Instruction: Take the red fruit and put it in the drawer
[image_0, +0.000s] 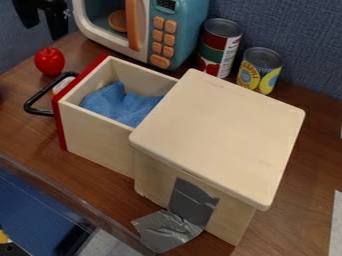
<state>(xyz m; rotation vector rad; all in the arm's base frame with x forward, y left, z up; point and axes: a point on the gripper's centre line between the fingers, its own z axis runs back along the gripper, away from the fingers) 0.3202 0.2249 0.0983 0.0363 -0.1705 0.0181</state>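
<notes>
High in the left corner hangs the black gripper (44, 25), its fingers open and spread apart with nothing between them. The red fruit (50, 61) lies on the table below it, left of the drawer's red front. The wooden drawer (100, 142) is pulled out toward the left from its box, and a crumpled blue cloth (119, 104) lies inside. A black handle (40, 98) sticks out from the red front.
The box's flat wooden top (224, 132) rises beside the drawer. Behind stand a toy microwave (177, 37) and two cans (220, 47) (259, 71). Grey tape (170, 230) reaches down from the box. A small pale object (64, 85) sits behind the handle.
</notes>
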